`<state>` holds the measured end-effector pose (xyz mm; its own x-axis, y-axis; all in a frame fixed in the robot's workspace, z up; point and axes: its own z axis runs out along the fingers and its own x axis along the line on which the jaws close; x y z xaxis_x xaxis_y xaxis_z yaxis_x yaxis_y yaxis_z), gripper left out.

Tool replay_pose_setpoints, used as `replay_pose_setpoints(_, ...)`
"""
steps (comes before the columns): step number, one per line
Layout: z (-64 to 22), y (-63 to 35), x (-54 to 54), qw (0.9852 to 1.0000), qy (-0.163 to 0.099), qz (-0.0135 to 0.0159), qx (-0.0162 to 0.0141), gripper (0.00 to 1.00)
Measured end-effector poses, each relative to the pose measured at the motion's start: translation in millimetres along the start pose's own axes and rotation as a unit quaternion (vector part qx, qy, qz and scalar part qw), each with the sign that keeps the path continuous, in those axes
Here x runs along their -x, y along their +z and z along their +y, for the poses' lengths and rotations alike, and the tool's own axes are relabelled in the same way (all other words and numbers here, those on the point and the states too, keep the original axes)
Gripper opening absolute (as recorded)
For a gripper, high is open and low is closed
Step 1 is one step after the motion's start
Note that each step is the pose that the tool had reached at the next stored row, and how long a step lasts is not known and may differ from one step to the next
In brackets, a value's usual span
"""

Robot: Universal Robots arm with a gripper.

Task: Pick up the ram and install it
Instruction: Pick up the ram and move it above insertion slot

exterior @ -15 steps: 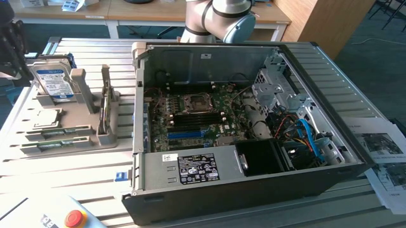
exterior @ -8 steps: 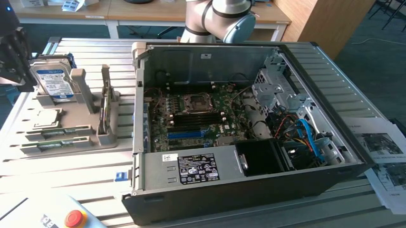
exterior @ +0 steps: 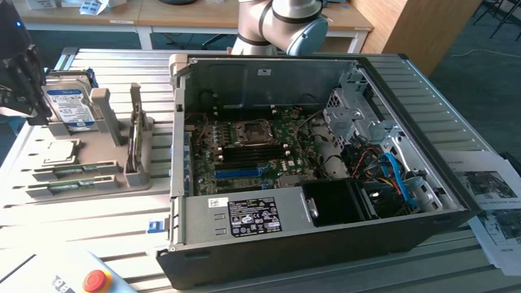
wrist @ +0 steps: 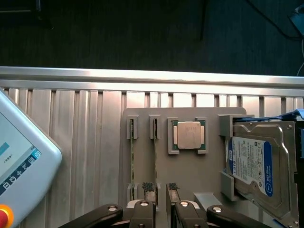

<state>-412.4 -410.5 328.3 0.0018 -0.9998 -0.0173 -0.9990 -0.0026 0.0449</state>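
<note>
Gripper: the gripper [wrist: 160,191] hangs released over the parts fixture [wrist: 194,175], jaws apart and nothing clasped between them.

Ram: the ram [wrist: 154,152] stands on edge in its fixture slot, not yet lifted. It is the stick nearer the processor [wrist: 188,134], and a second stick [wrist: 131,156] is parked just beside it.

Bearing: we judge the ram to lie dead ahead of the fingertips, at the gripper's own twelve o'clock. Its near end comes up to the gap between the pads, closer to one pad than the other. It touches neither.

Long axis: the stick runs lengthwise away from the gripper, so the jaws face its thin flat sides. In the exterior view that axis lies roughly nine to three o'clock.

Exterior view: we see the goal here. The open computer case [exterior: 326,244] sits at three o'clock of the fixture, with the blue slot [exterior: 236,173] on its board. The hard drive [exterior: 67,107] stands at twelve o'clock of the ram.

Wrist view: we get the fingertip-to-stick line-up, edge-on, and a teach pendant [wrist: 19,166] well apart.
</note>
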Motion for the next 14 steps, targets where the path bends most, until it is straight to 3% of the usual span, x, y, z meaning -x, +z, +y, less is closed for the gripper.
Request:
replay_pose_setpoints(12,-0.9,21.8,-0.4,1.0,0.0,0.002,0.0,0.24)
replay_pose_setpoints(14,-1.7,39.7,-0.7,1.0,0.0,0.0039,0.0001,0.24)
